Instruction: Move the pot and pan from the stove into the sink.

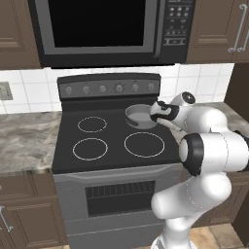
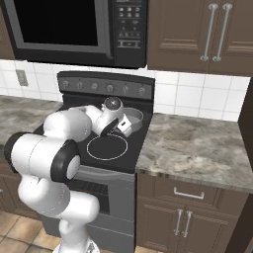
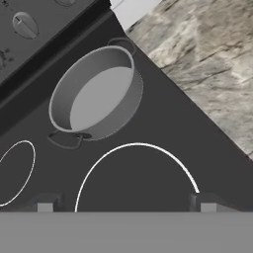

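Nearest the hand camera, the two small dark fingertips of the gripper (image 3: 126, 201) rise at the bottom edge, spread wide with nothing between them, straddling a white burner ring (image 3: 136, 173) on the black smooth-top stove (image 3: 163, 123). Above that ring, in the upper left of the hand view, sits the small round silver-grey metal pot (image 3: 96, 94), upright and empty, its paler inside bare. Two thin loop handles stick out on opposite sides of it, one toward the lower left of the frame, one toward the top. No object lies between the gripper and the pot.

In the left base view the pot (image 1: 140, 115) stands on the rear right burner, just beside the gripper (image 1: 156, 113). The raised back panel of grey knobs (image 1: 109, 88) runs behind it, with a black microwave (image 1: 102, 29) overhead. Mottled stone tabletop (image 2: 197, 153) adjoins the stove's right edge, brown wooden cabinets (image 2: 197, 34) above.
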